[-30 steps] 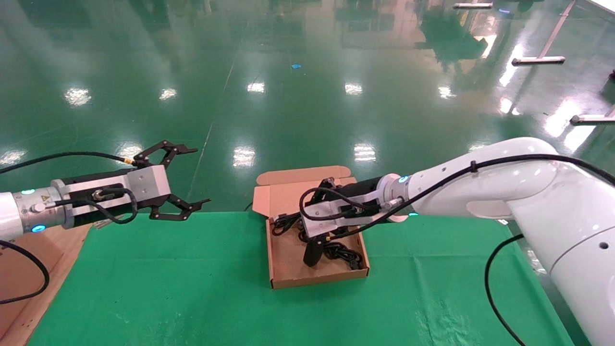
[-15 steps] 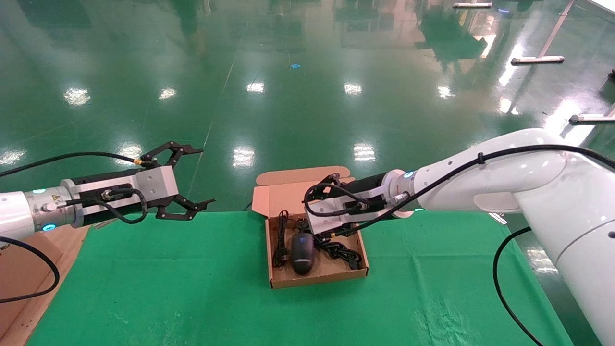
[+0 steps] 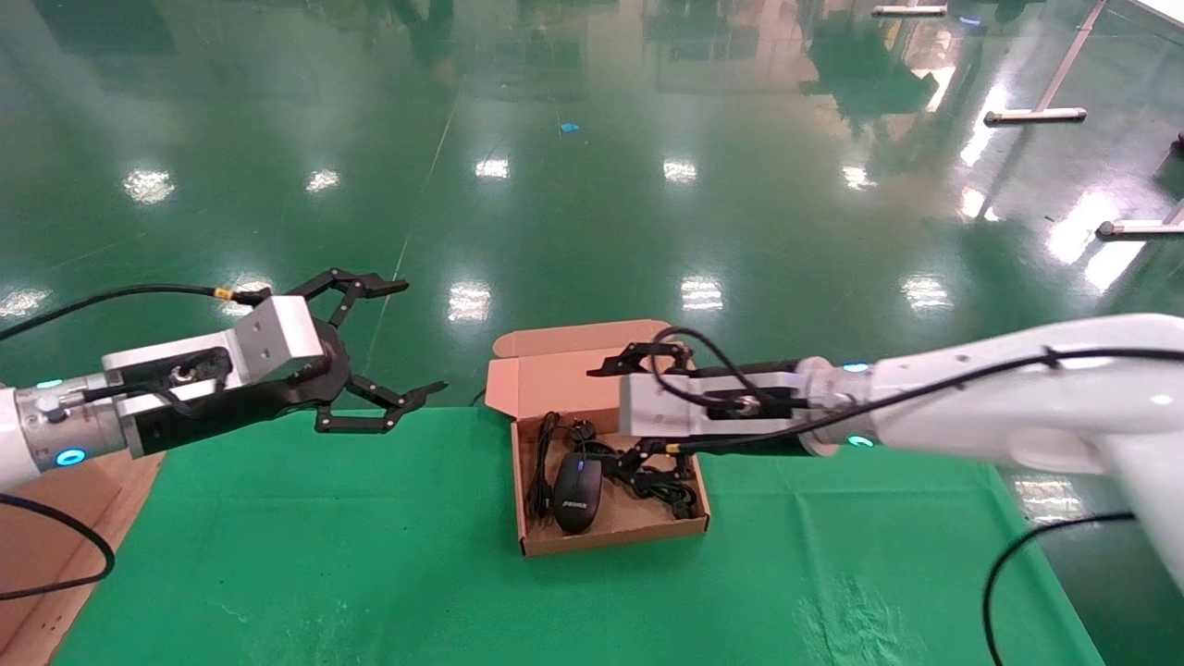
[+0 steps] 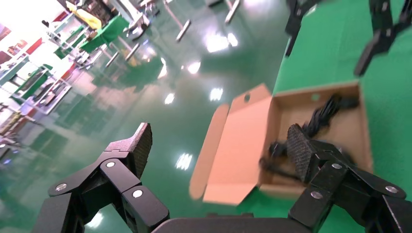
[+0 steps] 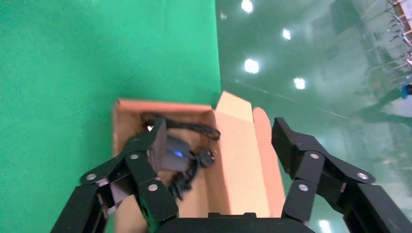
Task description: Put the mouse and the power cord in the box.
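With both grippers spread wide and empty, left [image 3: 393, 347] far left, right [image 3: 615, 407] above the box [image 3: 610, 536]: light, smooth mouse [image 3: 577, 490], probably best gripped across its flanks; floppy power cord [image 3: 659, 476], by the bundled loops.

Head view high, facing down over table, 2 wrist views close, all sharing the box [image 3: 610, 532] [image 4: 243, 145] [image 5: 233, 145]

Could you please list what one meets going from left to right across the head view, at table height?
left gripper → the mouse's thin cable → mouse → power cord → right arm
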You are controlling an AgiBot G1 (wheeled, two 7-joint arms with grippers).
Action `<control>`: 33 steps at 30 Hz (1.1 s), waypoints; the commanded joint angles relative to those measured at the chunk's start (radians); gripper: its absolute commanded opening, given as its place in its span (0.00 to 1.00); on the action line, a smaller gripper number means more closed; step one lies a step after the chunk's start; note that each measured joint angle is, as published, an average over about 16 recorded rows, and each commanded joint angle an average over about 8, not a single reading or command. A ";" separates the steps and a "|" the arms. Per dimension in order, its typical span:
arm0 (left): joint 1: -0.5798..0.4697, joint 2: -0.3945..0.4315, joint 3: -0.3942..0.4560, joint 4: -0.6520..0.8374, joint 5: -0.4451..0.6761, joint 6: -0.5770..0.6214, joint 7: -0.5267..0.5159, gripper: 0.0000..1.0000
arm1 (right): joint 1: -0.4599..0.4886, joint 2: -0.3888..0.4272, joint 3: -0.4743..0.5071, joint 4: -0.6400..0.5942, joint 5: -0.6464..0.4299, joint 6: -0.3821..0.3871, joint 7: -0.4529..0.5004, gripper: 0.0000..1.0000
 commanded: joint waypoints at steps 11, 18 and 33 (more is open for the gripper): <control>0.118 -0.077 -0.099 -0.237 -0.041 0.068 -0.252 1.00 | -0.128 0.153 0.097 0.174 0.189 -0.097 0.170 1.00; 0.187 -0.123 -0.157 -0.375 -0.065 0.108 -0.399 1.00 | -0.203 0.242 0.153 0.276 0.299 -0.154 0.269 1.00; 0.336 -0.220 -0.282 -0.672 -0.117 0.194 -0.716 1.00 | -0.365 0.433 0.274 0.495 0.535 -0.276 0.482 1.00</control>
